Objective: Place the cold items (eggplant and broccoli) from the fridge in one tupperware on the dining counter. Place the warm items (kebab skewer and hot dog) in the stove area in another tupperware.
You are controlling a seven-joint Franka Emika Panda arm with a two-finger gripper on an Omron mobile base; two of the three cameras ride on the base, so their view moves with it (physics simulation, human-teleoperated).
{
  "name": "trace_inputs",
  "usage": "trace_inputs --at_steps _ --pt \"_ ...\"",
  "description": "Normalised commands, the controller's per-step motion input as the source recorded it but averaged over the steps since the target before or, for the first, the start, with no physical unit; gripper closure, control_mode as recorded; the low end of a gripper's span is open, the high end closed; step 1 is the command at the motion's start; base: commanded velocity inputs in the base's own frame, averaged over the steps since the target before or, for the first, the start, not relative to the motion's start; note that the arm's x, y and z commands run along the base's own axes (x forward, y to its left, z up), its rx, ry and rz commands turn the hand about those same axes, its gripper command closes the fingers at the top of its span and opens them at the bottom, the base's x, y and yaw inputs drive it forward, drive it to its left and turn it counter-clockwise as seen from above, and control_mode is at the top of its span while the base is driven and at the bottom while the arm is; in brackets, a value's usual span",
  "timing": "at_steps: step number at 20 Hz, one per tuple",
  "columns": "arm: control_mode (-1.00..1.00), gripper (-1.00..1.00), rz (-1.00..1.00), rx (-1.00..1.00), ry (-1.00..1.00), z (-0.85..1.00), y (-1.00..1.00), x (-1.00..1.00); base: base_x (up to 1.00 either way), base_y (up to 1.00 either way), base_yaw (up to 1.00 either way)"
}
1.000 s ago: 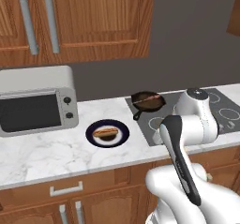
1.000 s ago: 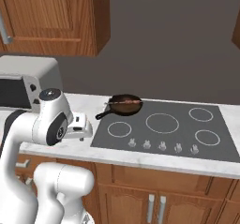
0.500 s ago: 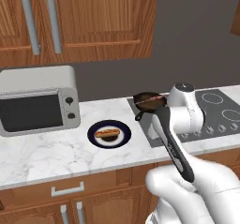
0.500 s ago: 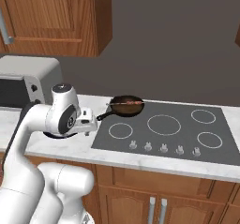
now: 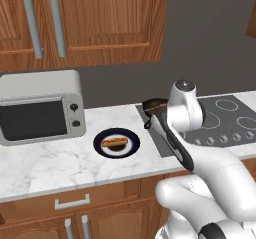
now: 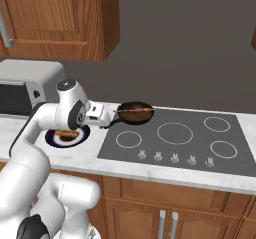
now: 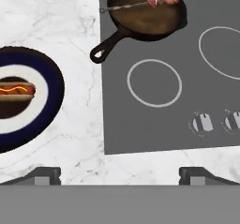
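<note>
Marble surface lay under my pincer, its jaws wide apart and empty. Beyond the pincer sat the skillet, the kebab skewer lying crosswise over it.

Veined marble counter, matt dark skillet, wood cabinets

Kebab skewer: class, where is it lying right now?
The kebab skewer lies across the skillet at the stove's back-left corner, right of the hot dog plate on the counter.
</note>
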Motion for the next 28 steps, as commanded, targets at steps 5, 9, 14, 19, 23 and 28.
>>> trace_inputs --at_steps 5,9,14,19,23,28 --pt "-1.0 -1.0 -0.14 0.01 -0.39 0.0 -0.39 0.38 0.0 0.0 0.0" --pt "-1.0 -1.0 -0.16 0.15 -0.07 0.22 -0.48 0.03 0.0 0.0 0.0" --pt "-1.0 -1.0 -0.11 0.25 0.04 0.56 -0.36 0.06 0.0 0.0 0.0" --pt "-1.0 -1.0 -0.05 0.11 0.01 0.16 -0.01 0.65 0.0 0.0 0.0" --pt "-1.0 -1.0 -0.14 0.07 -0.03 -0.06 0.01 0.59 0.0 0.0 0.0" --pt "-1.0 -1.0 -0.15 0.18 0.01 -0.03 -0.07 0.55 0.0 0.0 0.0"
